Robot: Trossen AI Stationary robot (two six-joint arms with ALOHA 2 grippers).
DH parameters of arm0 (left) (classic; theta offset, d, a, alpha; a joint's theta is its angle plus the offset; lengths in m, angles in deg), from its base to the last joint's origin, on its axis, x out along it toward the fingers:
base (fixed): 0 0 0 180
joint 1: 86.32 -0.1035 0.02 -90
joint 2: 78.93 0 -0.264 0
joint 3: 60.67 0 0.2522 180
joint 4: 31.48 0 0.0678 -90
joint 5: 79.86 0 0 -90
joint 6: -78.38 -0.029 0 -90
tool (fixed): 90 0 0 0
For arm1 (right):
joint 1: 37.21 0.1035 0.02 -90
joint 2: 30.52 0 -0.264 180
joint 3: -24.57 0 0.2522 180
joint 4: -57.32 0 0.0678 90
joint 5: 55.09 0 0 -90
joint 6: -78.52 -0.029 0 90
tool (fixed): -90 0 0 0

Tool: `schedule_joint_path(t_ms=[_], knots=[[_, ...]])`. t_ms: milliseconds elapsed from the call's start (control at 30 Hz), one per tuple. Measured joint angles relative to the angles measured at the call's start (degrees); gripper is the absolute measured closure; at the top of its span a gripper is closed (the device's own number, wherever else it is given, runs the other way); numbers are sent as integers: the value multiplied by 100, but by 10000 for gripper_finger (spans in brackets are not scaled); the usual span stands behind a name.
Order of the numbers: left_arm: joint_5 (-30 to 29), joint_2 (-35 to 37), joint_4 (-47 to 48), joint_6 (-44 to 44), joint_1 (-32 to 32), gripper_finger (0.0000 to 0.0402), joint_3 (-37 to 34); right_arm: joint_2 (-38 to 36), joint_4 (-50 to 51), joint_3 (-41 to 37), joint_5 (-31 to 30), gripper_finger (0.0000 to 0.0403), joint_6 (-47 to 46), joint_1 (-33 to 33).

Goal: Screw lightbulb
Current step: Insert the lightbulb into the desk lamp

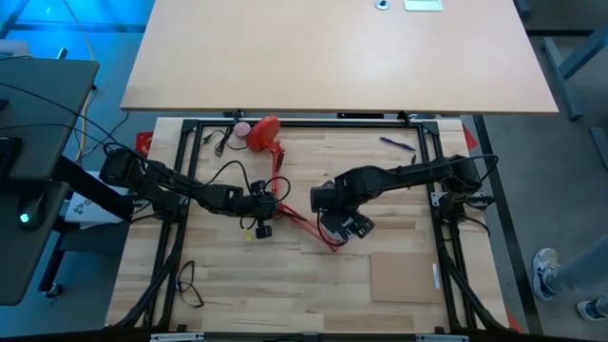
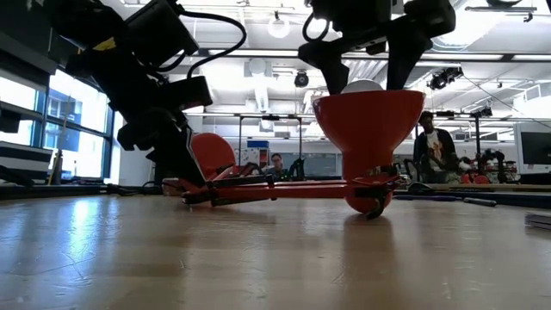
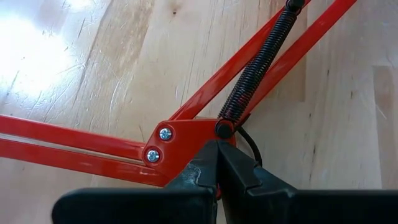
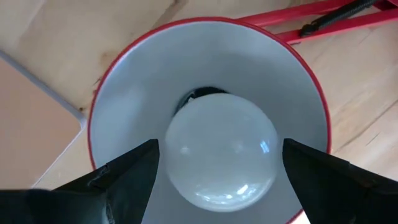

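- Wood planks make up the table (image 1: 399, 237), framed by black rails; a thin brown board (image 1: 402, 276) lies flat toward its near right corner, and a black cable loop (image 1: 190, 282) toward its near left corner.
- Left gripper (image 3: 219, 163) is clenched tight on the hinge joint of the red lamp's arm (image 3: 186, 134), beside the two screws and the foot of the black spring (image 3: 258, 62), near the table's middle.
- Right gripper (image 4: 217, 163) hangs over the red lamp shade (image 4: 118, 74), which opens upward right of the table's middle; its fingers (image 4: 127, 174) stand spread wide on either side of the lightbulb (image 4: 221, 152), and contact cannot be told.
- Lightbulb sits inside the shade's white interior, its rounded top poking just above the rim in the low view (image 2: 362, 85).
- Lamp base (image 1: 263, 131), red and round, lies near the table's far edge, a small pink ball (image 1: 243, 129) just beside it.
- Beyond the far edge stands a larger pale tabletop (image 1: 332, 57).
- Room behind shows windows at left, ceiling lights, benches and two people (image 2: 437, 146).
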Motion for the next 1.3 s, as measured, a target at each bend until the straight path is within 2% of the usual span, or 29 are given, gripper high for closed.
schedule_joint_path(t_ms=[633, 1033, 1167, 1300], knots=[[0, 0, 0, 0, 0, 402, 2, 86, -50, 0, 106, 76, 68, 9], [-2, 0, 0, 46, 0, 402, 2, 92, -3, 0, 95, 141, -26, 11], [0, 0, 1, 48, 0, 402, 2, 92, 0, 1, 86, 144, -120, 14], [0, 0, 0, 51, 0, 402, 2, 92, -34, 2, 73, 145, -780, 17]])
